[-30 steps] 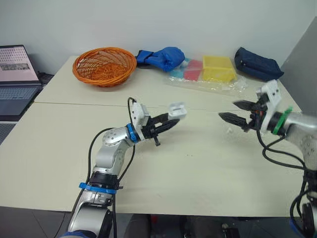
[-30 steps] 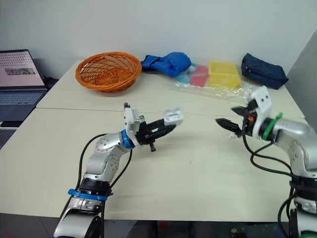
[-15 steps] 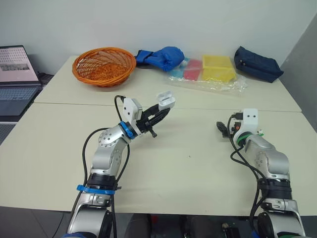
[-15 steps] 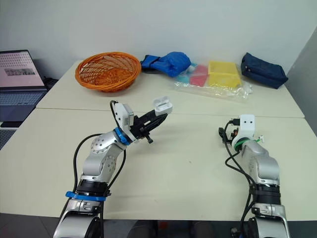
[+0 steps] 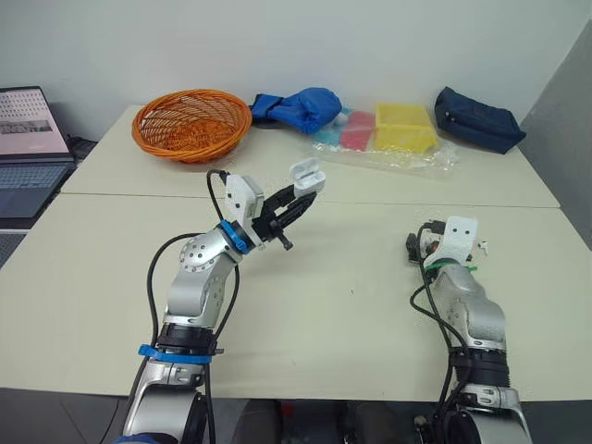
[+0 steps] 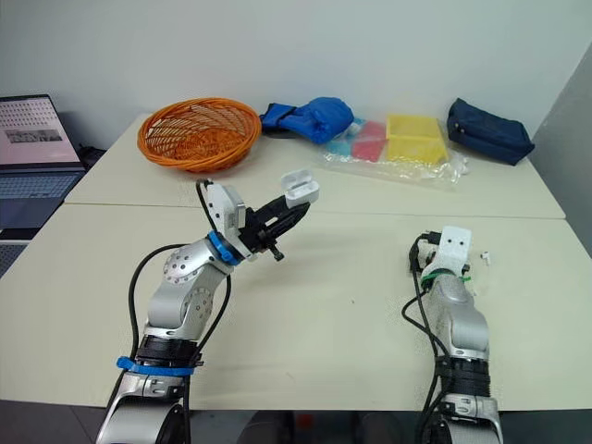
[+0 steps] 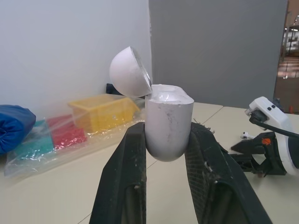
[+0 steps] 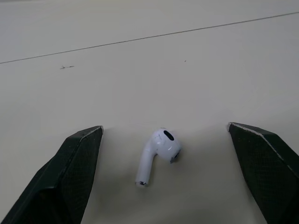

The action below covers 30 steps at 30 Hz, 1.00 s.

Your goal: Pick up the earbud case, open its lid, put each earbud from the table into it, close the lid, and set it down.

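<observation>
Silver arms, black cables; blue rings on left arm (image 5: 199, 277), green ring on right arm (image 5: 470, 310); white wrist blocks; black left pincer (image 7: 166, 130) and right pincer (image 8: 164, 129)

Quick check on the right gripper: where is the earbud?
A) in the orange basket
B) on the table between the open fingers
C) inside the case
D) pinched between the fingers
B: the earbud lies on the table, untouched, between the spread fingers of the right gripper.
</observation>
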Each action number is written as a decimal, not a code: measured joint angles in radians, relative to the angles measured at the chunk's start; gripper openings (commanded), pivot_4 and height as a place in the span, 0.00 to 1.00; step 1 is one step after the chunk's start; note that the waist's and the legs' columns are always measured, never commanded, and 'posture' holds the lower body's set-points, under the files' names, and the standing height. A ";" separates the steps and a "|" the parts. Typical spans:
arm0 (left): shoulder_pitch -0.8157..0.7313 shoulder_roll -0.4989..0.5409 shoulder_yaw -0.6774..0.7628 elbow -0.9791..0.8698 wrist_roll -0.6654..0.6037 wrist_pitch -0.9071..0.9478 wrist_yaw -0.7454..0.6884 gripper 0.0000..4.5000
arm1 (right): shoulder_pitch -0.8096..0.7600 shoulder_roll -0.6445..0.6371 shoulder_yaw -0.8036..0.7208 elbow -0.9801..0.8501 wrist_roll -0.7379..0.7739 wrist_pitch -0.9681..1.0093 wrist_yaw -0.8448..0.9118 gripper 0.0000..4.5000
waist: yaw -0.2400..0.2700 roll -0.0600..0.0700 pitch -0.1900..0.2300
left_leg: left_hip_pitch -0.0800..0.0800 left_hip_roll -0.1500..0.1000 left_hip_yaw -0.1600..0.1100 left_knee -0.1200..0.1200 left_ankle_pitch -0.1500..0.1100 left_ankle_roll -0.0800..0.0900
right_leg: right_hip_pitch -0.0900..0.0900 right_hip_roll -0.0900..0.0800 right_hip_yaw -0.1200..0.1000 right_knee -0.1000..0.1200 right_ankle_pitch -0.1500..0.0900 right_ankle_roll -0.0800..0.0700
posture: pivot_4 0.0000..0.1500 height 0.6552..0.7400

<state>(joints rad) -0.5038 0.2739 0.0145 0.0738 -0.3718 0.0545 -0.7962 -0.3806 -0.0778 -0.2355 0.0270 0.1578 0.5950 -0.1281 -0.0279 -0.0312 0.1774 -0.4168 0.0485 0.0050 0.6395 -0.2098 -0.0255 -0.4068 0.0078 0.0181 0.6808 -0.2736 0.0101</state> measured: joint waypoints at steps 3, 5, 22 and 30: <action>0.000 0.000 -0.002 0.000 0.000 0.005 0.000 0.17 | -0.012 0.030 -0.039 0.001 0.006 0.000 -0.035 0.73 | 0.000 0.000 0.000 | 0.000 0.000 0.000 0.000 0.000 0.000 | 0.000 0.000 0.000 0.000 0.000 0.000 | 1.00 1.00; 0.000 0.000 -0.003 0.000 0.000 0.005 0.000 0.17 | -0.017 0.038 -0.055 0.001 0.011 0.002 -0.049 0.56 | 0.000 0.000 0.000 | 0.000 0.000 -0.001 0.000 0.000 0.000 | 0.000 0.000 0.000 0.000 0.000 0.000 | 1.00 1.00; 0.002 0.000 -0.006 0.016 0.000 -0.027 -0.021 0.17 | -0.008 -0.046 0.048 0.024 -0.001 -0.019 0.128 0.10 | -0.003 0.000 0.000 | 0.000 0.000 0.000 0.000 0.000 0.000 | 0.000 0.000 0.000 0.000 0.000 0.000 | 1.00 1.00; 0.065 0.026 -0.007 0.051 -0.001 -0.066 -0.086 0.17 | 0.035 -0.550 0.212 -0.250 0.213 0.051 0.837 0.10 | 0.002 0.004 0.003 | 0.000 -0.001 -0.001 -0.003 0.000 0.000 | 0.000 0.000 -0.002 -0.004 -0.001 0.000 | 1.00 1.00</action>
<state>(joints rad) -0.4391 0.3002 0.0079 0.1247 -0.3723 -0.0119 -0.8822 -0.3451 -0.6283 -0.0233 -0.2228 0.3709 0.6459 0.7091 -0.0264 -0.0273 0.1805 -0.4172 0.0477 0.0036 0.6369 -0.2100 -0.0253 -0.4065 0.0074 0.0163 0.6772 -0.2741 0.0099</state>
